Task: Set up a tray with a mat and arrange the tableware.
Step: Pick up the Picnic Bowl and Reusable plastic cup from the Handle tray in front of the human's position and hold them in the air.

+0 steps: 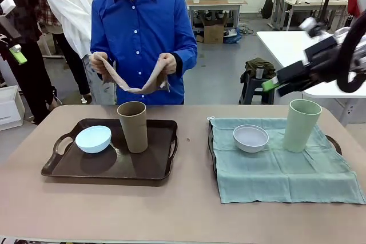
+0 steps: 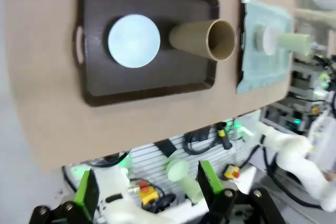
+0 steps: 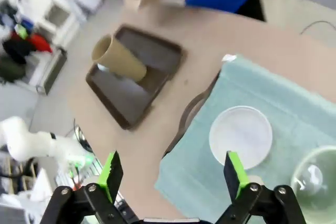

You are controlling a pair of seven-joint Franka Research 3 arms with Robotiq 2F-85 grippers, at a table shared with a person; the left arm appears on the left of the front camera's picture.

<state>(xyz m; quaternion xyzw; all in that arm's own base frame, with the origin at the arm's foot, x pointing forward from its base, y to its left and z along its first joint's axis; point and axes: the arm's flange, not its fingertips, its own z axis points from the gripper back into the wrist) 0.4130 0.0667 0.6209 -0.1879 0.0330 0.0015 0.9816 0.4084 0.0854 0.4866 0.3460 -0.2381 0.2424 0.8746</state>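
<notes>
A dark brown tray (image 1: 163, 167) on the left holds a pale blue bowl (image 1: 93, 139) and a tan tumbler (image 1: 132, 126). The right tray (image 1: 334, 143) lies under a green mat (image 1: 286, 170), with a white bowl (image 1: 250, 138) and a pale green tumbler (image 1: 301, 125) on it. Behind the table, a person's hands hold a tan mat (image 1: 140, 83) up in the air. My left gripper (image 2: 147, 187) hangs open high over the table's near left, to the left of the brown tray (image 2: 147, 85). Open too, my right gripper (image 3: 173, 174) hovers above the white bowl (image 3: 240, 136) and the green mat (image 3: 273, 93).
The person in a blue shirt (image 1: 143, 32) stands at the far edge behind the left tray. Bare tabletop (image 1: 191, 141) separates the two trays. My right arm (image 1: 320, 64) reaches in from the upper right. A black stool (image 1: 254, 84) stands beyond the table.
</notes>
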